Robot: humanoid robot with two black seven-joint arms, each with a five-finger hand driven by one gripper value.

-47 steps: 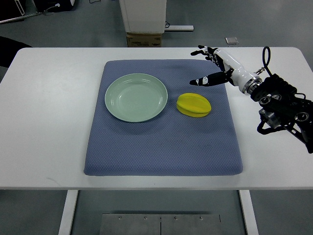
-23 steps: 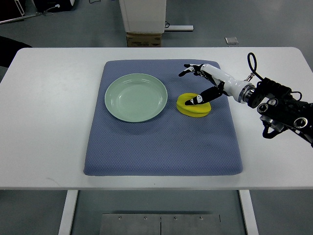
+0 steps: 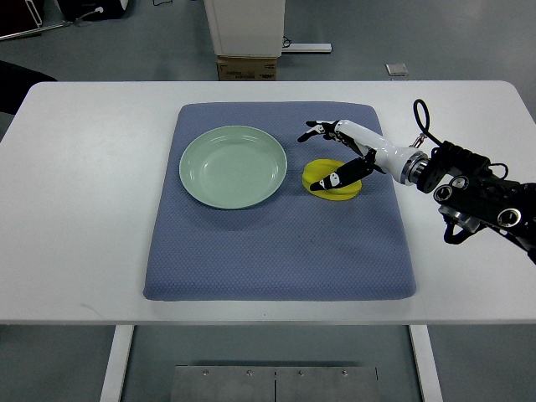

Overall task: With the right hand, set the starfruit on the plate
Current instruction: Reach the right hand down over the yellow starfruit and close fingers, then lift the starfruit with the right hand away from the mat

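Now the right hand (image 3: pixel 333 155) hovers directly over the starfruit (image 3: pixel 332 181), fingers spread and not yet closed, thumb across its top. It lies on the blue mat (image 3: pixel 276 251), long axis left-right, just right of the green plate (image 3: pixel 233 166).

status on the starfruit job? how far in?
Done: the right hand has reached the starfruit on the blue mat. In hand: its fingers are spread over the fruit, one across its top, with no closed grasp showing. Left: grip, lift and set it on the green plate, which holds nothing yet.
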